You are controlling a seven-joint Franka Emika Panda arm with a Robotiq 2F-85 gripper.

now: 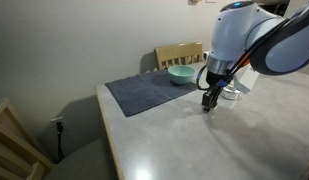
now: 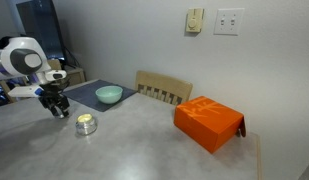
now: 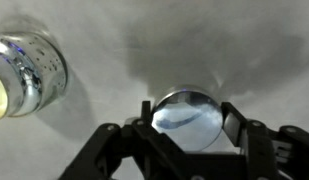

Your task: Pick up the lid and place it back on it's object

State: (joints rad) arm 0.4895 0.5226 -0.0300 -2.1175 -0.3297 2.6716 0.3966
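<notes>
The lid (image 3: 187, 118), a small silvery round disc, is held just above the grey table between my fingers in the wrist view. My gripper (image 3: 187, 122) is shut on it, one pad (image 3: 146, 112) on each side of its rim. The object, a small clear glass jar (image 3: 24, 75) with pale contents, stands open at the left of the wrist view, apart from the lid. In an exterior view the jar (image 2: 86, 124) sits just beside my gripper (image 2: 59, 110), which is down at the table. My gripper (image 1: 209, 100) also points down at the tabletop in an exterior view.
A teal bowl (image 1: 180, 74) (image 2: 108, 95) rests on a dark cloth mat (image 1: 144, 92) behind the gripper. An orange box (image 2: 208, 122) lies farther along the table. A wooden chair (image 2: 164, 90) stands at the table's far side.
</notes>
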